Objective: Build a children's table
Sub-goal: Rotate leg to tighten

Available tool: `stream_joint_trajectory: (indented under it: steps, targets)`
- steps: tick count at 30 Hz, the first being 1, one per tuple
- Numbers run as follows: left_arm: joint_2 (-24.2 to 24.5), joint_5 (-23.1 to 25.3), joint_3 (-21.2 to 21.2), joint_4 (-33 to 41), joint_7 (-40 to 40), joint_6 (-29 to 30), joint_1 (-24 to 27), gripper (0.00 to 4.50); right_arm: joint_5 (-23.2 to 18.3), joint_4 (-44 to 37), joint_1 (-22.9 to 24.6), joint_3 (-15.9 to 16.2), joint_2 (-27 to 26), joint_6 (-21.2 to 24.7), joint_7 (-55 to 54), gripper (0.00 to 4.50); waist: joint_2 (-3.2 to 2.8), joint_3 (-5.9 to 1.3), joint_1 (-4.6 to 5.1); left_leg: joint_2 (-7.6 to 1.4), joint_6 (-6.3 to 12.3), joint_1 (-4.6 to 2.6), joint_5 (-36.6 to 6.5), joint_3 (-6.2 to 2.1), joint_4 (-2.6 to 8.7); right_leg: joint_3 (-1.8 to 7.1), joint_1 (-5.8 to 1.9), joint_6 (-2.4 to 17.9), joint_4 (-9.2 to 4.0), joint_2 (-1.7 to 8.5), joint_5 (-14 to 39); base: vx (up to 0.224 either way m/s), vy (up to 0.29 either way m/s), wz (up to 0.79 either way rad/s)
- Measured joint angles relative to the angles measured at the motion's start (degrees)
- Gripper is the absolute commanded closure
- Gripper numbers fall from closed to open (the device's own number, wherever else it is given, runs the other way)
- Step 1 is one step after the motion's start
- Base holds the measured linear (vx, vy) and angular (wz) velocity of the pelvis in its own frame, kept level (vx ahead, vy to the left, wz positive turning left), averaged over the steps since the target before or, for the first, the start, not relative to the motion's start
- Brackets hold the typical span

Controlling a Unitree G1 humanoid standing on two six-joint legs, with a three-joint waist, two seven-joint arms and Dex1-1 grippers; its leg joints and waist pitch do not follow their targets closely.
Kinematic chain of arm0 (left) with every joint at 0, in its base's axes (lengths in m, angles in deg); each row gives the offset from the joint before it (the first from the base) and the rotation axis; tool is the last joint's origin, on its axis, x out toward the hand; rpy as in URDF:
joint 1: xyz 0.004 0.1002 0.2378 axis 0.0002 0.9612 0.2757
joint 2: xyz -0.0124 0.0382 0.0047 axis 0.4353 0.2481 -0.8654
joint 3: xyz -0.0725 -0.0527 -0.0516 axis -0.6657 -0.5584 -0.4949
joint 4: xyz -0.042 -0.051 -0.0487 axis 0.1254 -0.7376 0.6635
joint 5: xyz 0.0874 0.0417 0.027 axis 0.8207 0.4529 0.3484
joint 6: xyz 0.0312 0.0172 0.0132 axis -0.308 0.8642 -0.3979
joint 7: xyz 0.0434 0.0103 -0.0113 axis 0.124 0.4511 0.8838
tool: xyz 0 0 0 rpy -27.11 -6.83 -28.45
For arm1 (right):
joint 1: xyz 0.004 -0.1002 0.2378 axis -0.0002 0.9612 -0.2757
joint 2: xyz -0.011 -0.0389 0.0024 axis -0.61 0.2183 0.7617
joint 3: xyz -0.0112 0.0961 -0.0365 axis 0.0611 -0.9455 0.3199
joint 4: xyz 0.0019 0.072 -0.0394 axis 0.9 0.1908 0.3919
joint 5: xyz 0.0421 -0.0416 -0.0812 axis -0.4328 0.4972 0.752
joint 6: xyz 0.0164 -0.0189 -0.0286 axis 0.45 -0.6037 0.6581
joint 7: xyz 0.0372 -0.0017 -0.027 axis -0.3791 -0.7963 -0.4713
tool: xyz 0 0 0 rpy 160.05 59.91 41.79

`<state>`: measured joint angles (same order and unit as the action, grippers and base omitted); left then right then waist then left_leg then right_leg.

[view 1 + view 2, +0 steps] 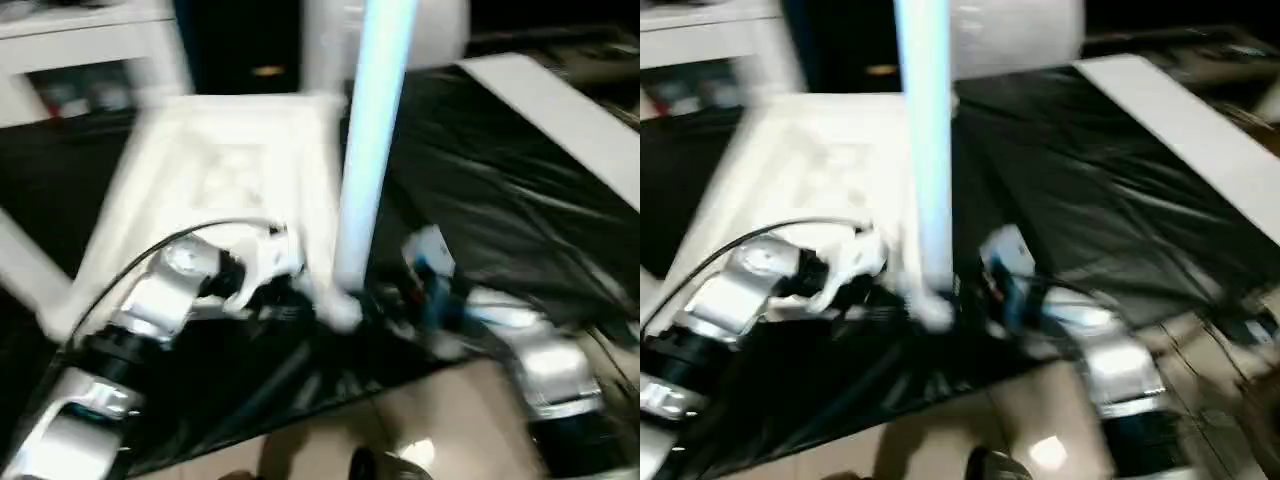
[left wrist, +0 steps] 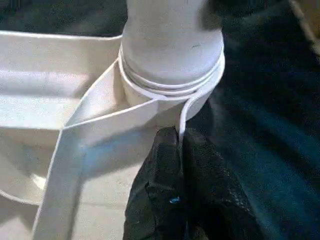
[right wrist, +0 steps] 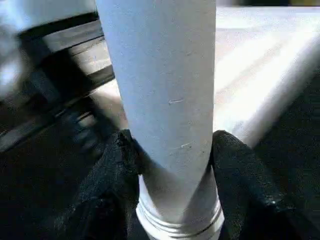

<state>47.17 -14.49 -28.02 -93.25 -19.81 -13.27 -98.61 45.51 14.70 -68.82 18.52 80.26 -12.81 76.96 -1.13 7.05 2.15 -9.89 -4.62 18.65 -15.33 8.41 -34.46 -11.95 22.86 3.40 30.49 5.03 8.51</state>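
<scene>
Right gripper [image 3: 170, 165] clamped on leg [image 3: 160, 90], one finger [image 3: 112, 175] each side, just above the threaded collar. Leg upright, base sitting in corner socket [image 2: 172, 95] of tabletop [image 1: 230, 170], which lies ribs-up on black sheet [image 1: 480, 210] ahead of both grippers. Left gripper [image 2: 177, 150] pinched shut on tabletop rim directly below the socket, bracing it. Likely handling: hollow plastic tube, light, stiff, smooth and a bit slippery, so grip low near the collar for control; tall end will wobble. Tabletop light and apt to slide on the sheet, so worth holding by the rim near the socket. Thread seating not confirmable.
</scene>
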Motion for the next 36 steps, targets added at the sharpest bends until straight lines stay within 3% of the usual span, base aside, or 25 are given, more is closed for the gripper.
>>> stream_joint_trajectory:
  steps: [4, 7, 9, 10, 11, 14, 17, 18, 19, 20, 25, 30, 36]
  targets:
    - [-3.78, 1.18, -2.23, 0.77, 7.54, 4.69, -0.34, 4.50, 3.07, 1.96, -2.34, -0.86, -5.89, 0.43, -10.71, 2.64, -0.16, 0.13, 1.94, 0.01, 0.02, 0.19, 0.01, -0.13, 0.08, -0.01, 0.05, -0.01, -0.15, -0.07, -0.01, 0.000, 0.000, 0.00]
    - [-6.30, 2.11, -3.59, 1.08, 13.35, 8.12, -1.30, 4.50, 5.65, 5.10, -5.32, -1.25, -11.11, 0.18, -19.64, 2.64, -0.20, 0.16, 2.84, 0.01, 0.06, 0.43, -0.03, -0.16, 0.14, 0.01, 0.29, 0.03, -0.10, -0.08, -0.06, 0.000, 0.000, 0.00]
    - [-7.50, 2.56, -4.17, 1.77, 16.10, 9.60, -1.48, 4.50, 7.34, 6.37, -6.68, -1.27, -13.34, -0.26, -23.64, 2.64, -0.22, 0.17, 3.05, 0.02, 0.56, 0.48, 0.04, -0.17, 0.21, 0.03, 0.39, 0.13, 0.01, -0.07, -0.29, 0.000, 0.000, 0.00]
    - [-7.89, 2.75, -4.36, 2.23, 16.67, 10.14, -1.48, 4.50, 7.59, 6.59, -6.84, -1.27, -13.78, -0.81, -24.55, 2.08, -0.24, 0.18, 3.03, 0.01, 0.59, 0.50, 0.02, -0.16, 0.36, 0.02, 0.46, 0.09, 0.01, -0.08, -0.23, 0.059, -0.013, 0.03]
    - [-8.04, 2.78, -4.40, 2.71, 17.08, 10.51, -1.47, 4.50, 7.97, 6.68, -6.86, -1.25, -14.22, -1.36, -25.24, 1.94, -0.25, 0.19, 2.99, 0.01, 0.60, 0.55, 0.02, -0.14, 0.50, 0.03, 0.56, 0.12, 0.08, -0.08, -0.16, 0.059, -0.013, 0.03]
    - [-9.76, 2.64, -3.72, 4.71, 17.14, 11.00, -1.05, 4.50, 9.58, 7.83, -6.94, -1.32, -14.21, -2.43, -27.62, 1.89, -0.34, 0.25, 2.03, 0.08, 0.72, 1.05, -0.04, -0.13, 0.49, 0.06, 1.28, 0.41, 0.79, 0.06, 0.27, 0.019, -0.004, 0.01]
    - [-9.47, 1.86, -2.90, 5.53, 16.48, 10.05, -0.97, 4.50, 9.54, 6.99, -5.65, -1.39, -12.64, -4.65, -26.37, 1.49, -0.33, 0.25, 1.18, 0.20, 1.06, 1.43, -0.20, -0.23, 0.11, 0.70, 2.28, 0.66, 1.91, 0.11, 0.74, 0.000, 0.000, 0.00]
    - [-9.33, 1.58, -2.44, 5.66, 16.42, 9.69, -0.98, 4.50, 9.09, 6.39, -4.95, -1.28, -11.63, -5.23, -24.75, 1.40, -0.28, 0.28, 0.87, 0.43, 1.12, 1.45, -0.23, -0.24, 0.08, 1.72, 2.62, 0.79, 2.52, 0.04, 1.02, 0.000, 0.000, 0.00]
    - [-9.08, 1.46, -1.99, 5.70, 16.24, 9.33, -0.94, 4.50, 8.50, 5.49, -4.11, -1.32, -10.31, -5.41, -23.18, 1.40, -0.27, 0.30, 0.66, 0.58, 1.17, 1.43, -0.24, -0.26, 0.06, 2.20, 2.74, 0.61, 2.86, 0.03, 1.21, 0.000, 0.000, 0.00]
    - [-8.70, 1.16, -1.69, 6.01, 15.67, 8.91, -0.65, 4.50, 7.86, 4.54, -3.21, -1.29, -9.31, -5.69, -21.52, 1.09, -0.26, 0.31, 0.45, 0.67, 1.39, 1.44, -0.25, -0.21, 0.06, 2.43, 2.83, 0.54, 3.04, 0.03, 1.30, 0.000, 0.000, 0.00]
    - [-5.71, 0.81, -0.63, 5.78, 12.15, 5.28, 0.23, 4.50, 2.78, -1.66, 0.76, -1.61, -1.35, -4.45, -10.24, 0.78, -0.25, 0.38, -0.26, 0.68, 1.56, 1.53, -0.16, -0.16, -0.10, 2.62, 2.82, 0.52, 3.30, -0.01, 1.36, 0.000, 0.000, 0.00]
    - [-2.90, 0.09, -0.01, 3.15, 8.55, 0.62, 0.01, 4.50, -2.47, -6.07, 1.27, -2.16, 6.10, -3.06, 0.99, 0.30, -0.19, 0.42, -1.01, 0.60, 1.82, 1.38, 0.03, -0.16, -0.20, 2.69, 2.71, 0.41, 3.43, -0.16, 1.28, 0.000, 0.000, 0.00]
    - [2.62, -1.92, 1.59, 0.09, -0.89, -7.70, -0.23, 4.50, -6.00, -4.53, 0.38, -3.08, 16.65, -3.46, 15.06, 0.30, -0.17, 0.44, -1.54, 0.45, 1.93, 1.14, 0.15, -0.35, -0.18, 2.69, 2.36, 0.42, 3.21, -0.46, 1.17, 0.000, 0.000, 0.00]
